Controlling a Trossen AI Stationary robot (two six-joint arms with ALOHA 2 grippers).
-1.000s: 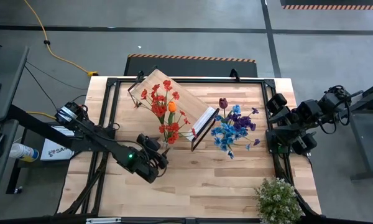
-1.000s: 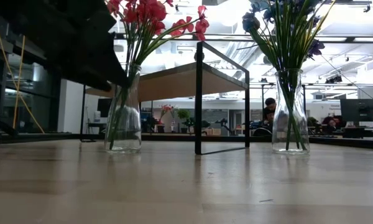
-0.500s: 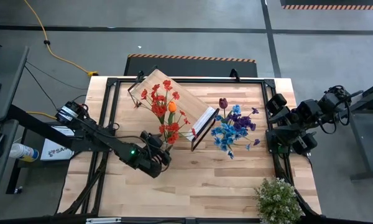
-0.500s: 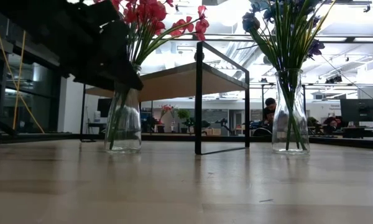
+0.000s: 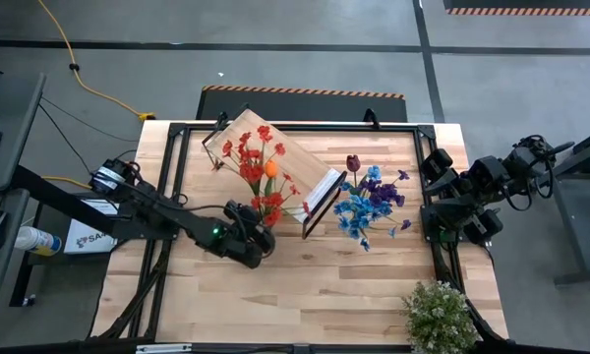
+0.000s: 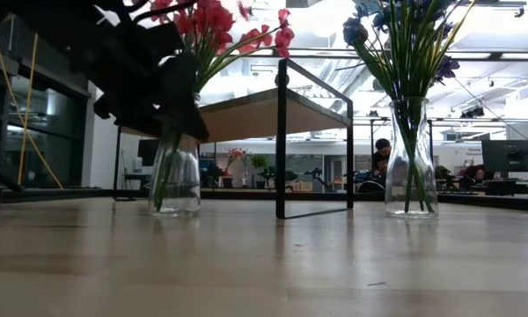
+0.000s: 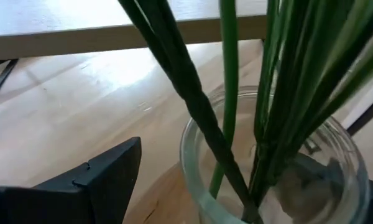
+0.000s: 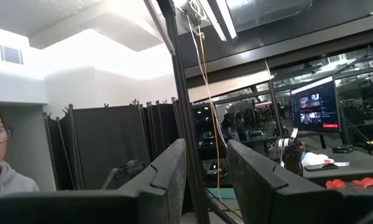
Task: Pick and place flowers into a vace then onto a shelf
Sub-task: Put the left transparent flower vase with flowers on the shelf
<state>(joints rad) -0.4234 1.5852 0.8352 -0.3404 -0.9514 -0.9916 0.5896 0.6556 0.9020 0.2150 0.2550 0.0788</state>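
A clear glass vase (image 6: 175, 180) with red flowers (image 5: 258, 162) and an orange tulip (image 5: 271, 169) stands on its base on the table, left of the shelf (image 5: 259, 147). My left gripper (image 5: 259, 237) is open at the vase's neck. One finger (image 7: 105, 180) stands beside the rim (image 7: 193, 155), apart from it, and green stems (image 7: 230, 93) rise in front. A second vase (image 6: 411, 167) holds blue and purple flowers (image 5: 369, 206) and a dark red tulip (image 5: 353, 162). My right gripper (image 8: 206, 180) is raised at the table's right edge, open with a narrow gap and nothing between its fingers.
The shelf's black frame leg (image 6: 282, 150) stands between the two vases. A bushy pale plant (image 5: 439, 317) sits at the near right corner. A person (image 8: 0, 168) shows beyond the table in the right wrist view, and others (image 6: 383, 158) sit far behind it.
My left gripper has moved toward the table's far right, in to the red-flower vase and slightly down, staying open. The vases and flowers have kept still.
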